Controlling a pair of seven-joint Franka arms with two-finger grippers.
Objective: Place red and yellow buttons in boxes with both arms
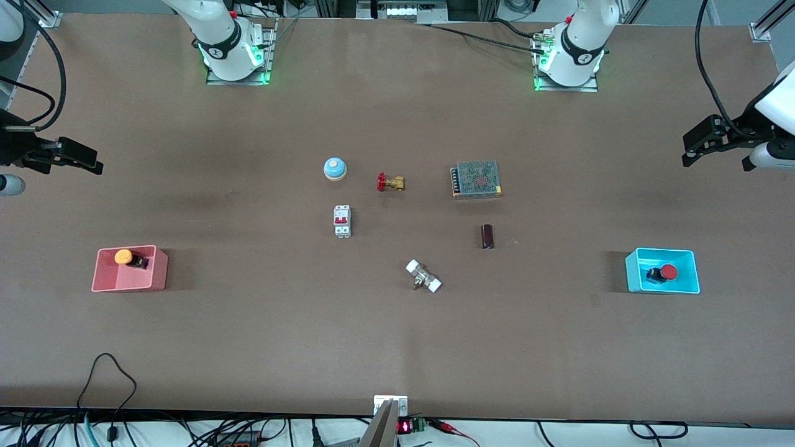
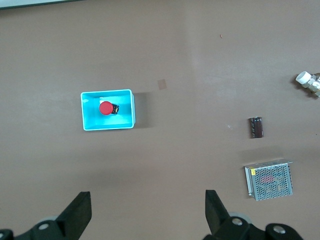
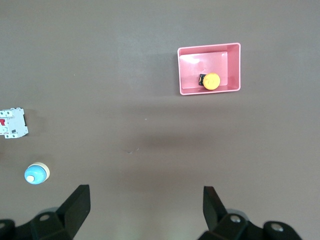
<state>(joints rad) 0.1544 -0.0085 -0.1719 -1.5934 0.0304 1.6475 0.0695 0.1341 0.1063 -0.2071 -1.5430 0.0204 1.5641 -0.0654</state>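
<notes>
The orange-yellow button (image 1: 124, 256) lies inside the pink-red box (image 1: 124, 284) toward the right arm's end of the table. It also shows in the right wrist view (image 3: 211, 81), in the box (image 3: 182, 70). The red button (image 1: 668, 272) lies inside the cyan box (image 1: 633, 273) toward the left arm's end. It also shows in the left wrist view (image 2: 106, 108), in the box (image 2: 107, 127). My right gripper (image 1: 93, 162) (image 3: 146, 200) is open and empty, high over bare table, apart from the pink-red box. My left gripper (image 1: 689, 152) (image 2: 148, 205) is open and empty, high over bare table, apart from the cyan box.
In the middle of the table lie a blue-and-white dome (image 1: 335, 168), a brass valve with a red handle (image 1: 390, 182), a white circuit breaker (image 1: 342, 221), a mesh-covered power supply (image 1: 476, 179), a dark cylinder (image 1: 487, 236) and a white-ended fitting (image 1: 423, 276).
</notes>
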